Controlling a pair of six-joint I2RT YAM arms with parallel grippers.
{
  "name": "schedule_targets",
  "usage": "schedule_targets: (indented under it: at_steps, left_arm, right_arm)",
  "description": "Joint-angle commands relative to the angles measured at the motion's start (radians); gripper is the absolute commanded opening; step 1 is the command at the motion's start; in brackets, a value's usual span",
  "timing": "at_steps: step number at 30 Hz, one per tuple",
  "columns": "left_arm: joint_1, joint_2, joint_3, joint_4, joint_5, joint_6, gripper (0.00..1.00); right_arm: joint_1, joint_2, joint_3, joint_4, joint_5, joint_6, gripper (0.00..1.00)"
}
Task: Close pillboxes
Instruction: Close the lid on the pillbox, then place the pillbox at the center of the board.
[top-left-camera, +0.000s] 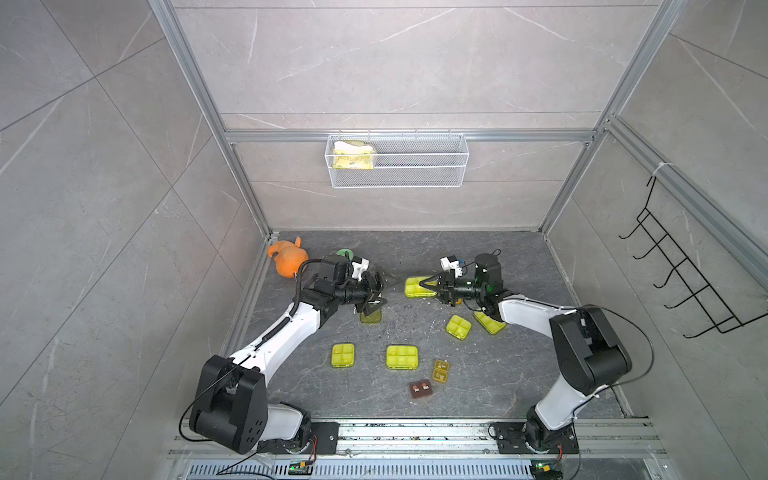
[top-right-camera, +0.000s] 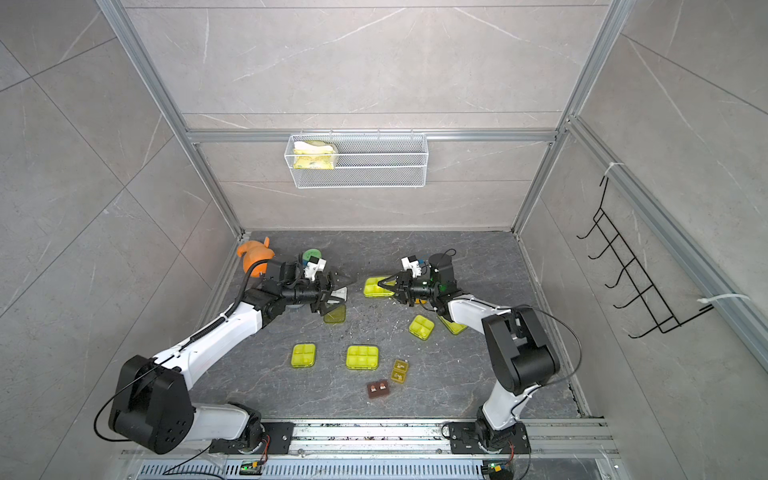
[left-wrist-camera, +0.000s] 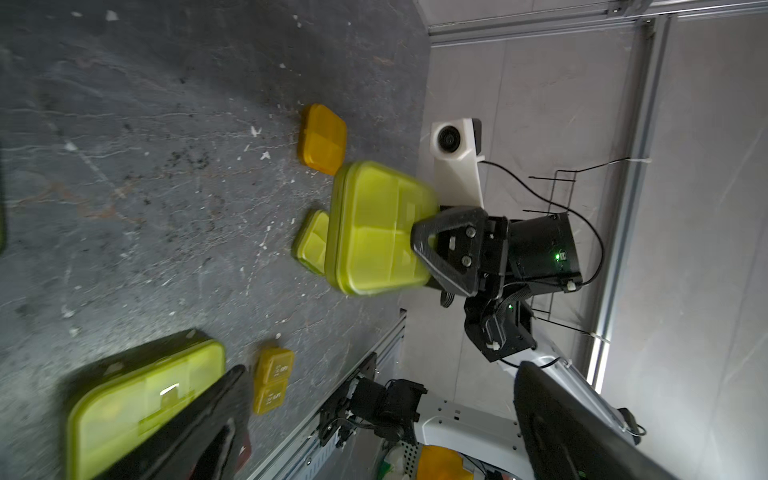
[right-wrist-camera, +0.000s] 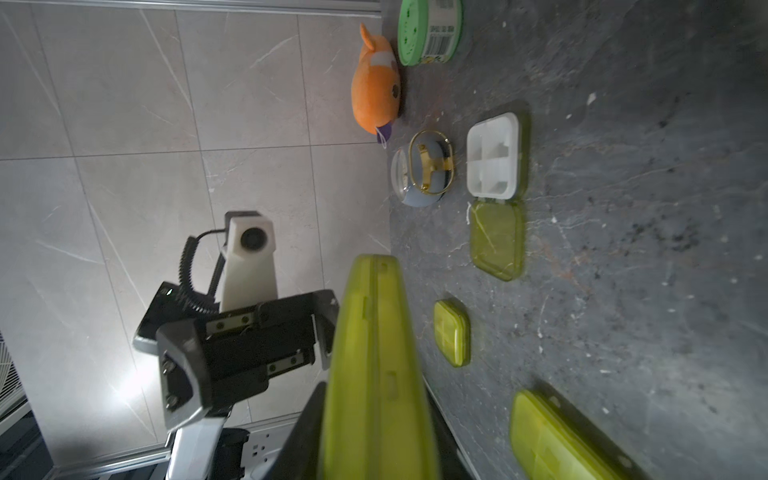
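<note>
My right gripper (top-left-camera: 423, 284) is shut on a yellow-green pillbox (top-left-camera: 415, 288), gripped at its near edge; the right wrist view shows this pillbox (right-wrist-camera: 374, 365) edge-on between the fingers. My left gripper (top-left-camera: 376, 292) hangs open and holds nothing, over an open pillbox whose white tray (right-wrist-camera: 492, 156) and flat lid (right-wrist-camera: 496, 241) lie on the floor. Shut yellow-green pillboxes (top-left-camera: 343, 354) (top-left-camera: 402, 357) (top-left-camera: 458, 326) (top-left-camera: 489, 322) lie in front. A tiny amber one (top-left-camera: 440, 370) and a brown one (top-left-camera: 422, 390) sit nearest. An orange-lidded pillbox (left-wrist-camera: 323, 139) lies by the right arm.
An orange plush toy (top-left-camera: 288, 259) and a round green-lidded jar (right-wrist-camera: 428, 31) stand at the back left, with a small grey clock (right-wrist-camera: 424, 172) beside the open tray. A wire basket (top-left-camera: 397, 161) hangs on the back wall. Black hooks (top-left-camera: 681, 270) hang on the right wall.
</note>
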Motion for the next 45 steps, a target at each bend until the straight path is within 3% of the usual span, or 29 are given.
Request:
schedule_targets:
  at_steps: [1,10,21,28,38,45]
  left_arm:
    - [0.007,-0.042,0.027,-0.301,-0.100,0.176,0.99]
    - [0.039,-0.112,-0.007,-0.436,-0.166,0.236,0.99]
    - [0.085,-0.160,-0.065,-0.451,-0.168,0.230,0.99]
    - [0.091,-0.141,-0.069,-0.441,-0.165,0.227,0.99]
    - [0.099,-0.081,-0.041,-0.441,-0.162,0.234,0.99]
    - [0.105,-0.097,-0.062,-0.430,-0.168,0.226,0.99]
  right_arm:
    - [-0.003,0.106,0.095,-0.036,0.001,-0.068,0.31]
    - [-0.003,0.381,0.372,-0.199,-0.010,-0.173,0.31]
    - [-0.004,0.532,0.560,-0.507,-0.011,-0.389,0.32]
    - [-0.010,0.552,0.582,-0.605,0.007,-0.455,0.37]
    - [-0.042,0.495,0.559,-0.756,0.057,-0.571,0.59]
    - [-0.073,0.436,0.552,-0.895,0.112,-0.663,0.64]
